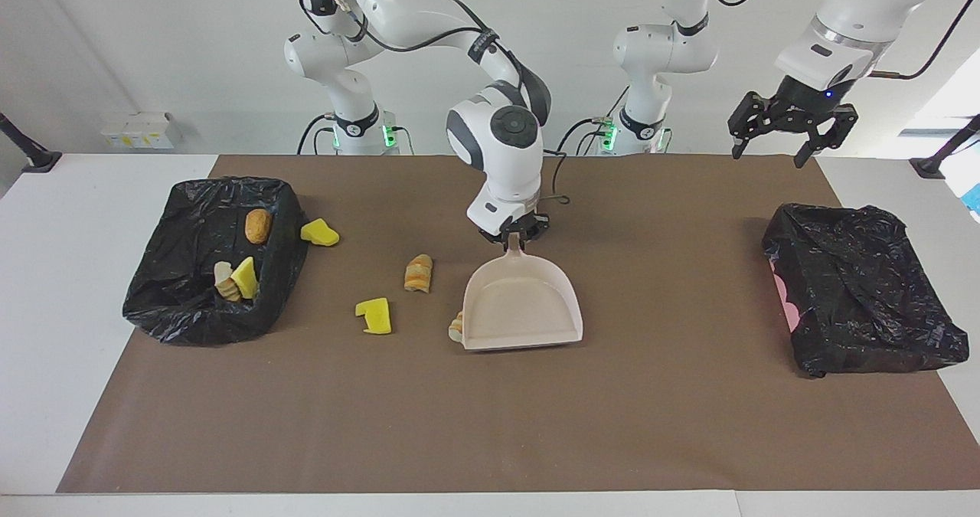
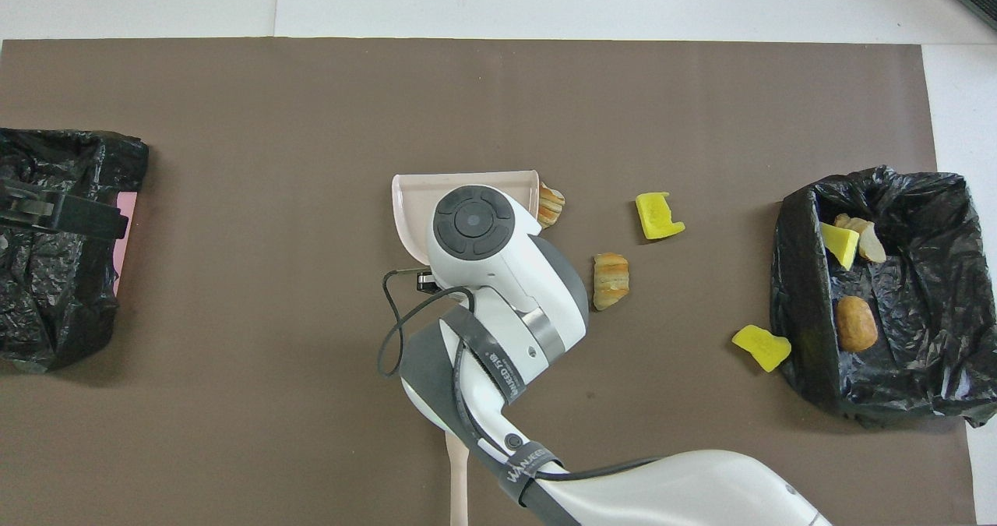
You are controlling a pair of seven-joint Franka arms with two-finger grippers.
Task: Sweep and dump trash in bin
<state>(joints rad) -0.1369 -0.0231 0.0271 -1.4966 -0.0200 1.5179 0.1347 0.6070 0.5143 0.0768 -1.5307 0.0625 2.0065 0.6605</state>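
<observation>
- My right gripper [image 1: 513, 235] is pinched tight on the handle of the beige dustpan [image 1: 523, 304], near the middle of the brown mat [image 1: 612, 425]; the pan is held just above the mat with its wide mouth pointing away from the robots.
- My left gripper [image 1: 792, 122] hangs in the air with its fingers spread and nothing between them, over the mat's edge at the left arm's end, above the table near the closed black bag [image 1: 861, 287] (this arm is only waiting).
- One striped bread-like piece [image 1: 455, 327] touches the corner of the dustpan's mouth on the side toward the right arm's end; the pan hides most of it in the facing view, and the overhead view shows it more fully [image 2: 550, 203].
- A second striped piece [image 1: 418, 273] lies on the mat just beside the pan, nearer to the robots than the first.
- A yellow foam chunk [image 1: 374, 315] lies on the mat between the pan and the bin.
- Another yellow chunk [image 1: 319, 232] rests against the outside of the bin's wall, at the corner nearest the robots.
- The open bin lined with a black bag [image 1: 191, 318] sits at the right arm's end; in it lie a brown nugget [image 1: 258, 226], a yellow wedge [image 1: 245, 277] and a pale striped lump [image 1: 224, 281] touching it.
- My arm covers most of the beige brush; only the end of its handle [image 2: 458, 483] shows in the overhead view.
</observation>
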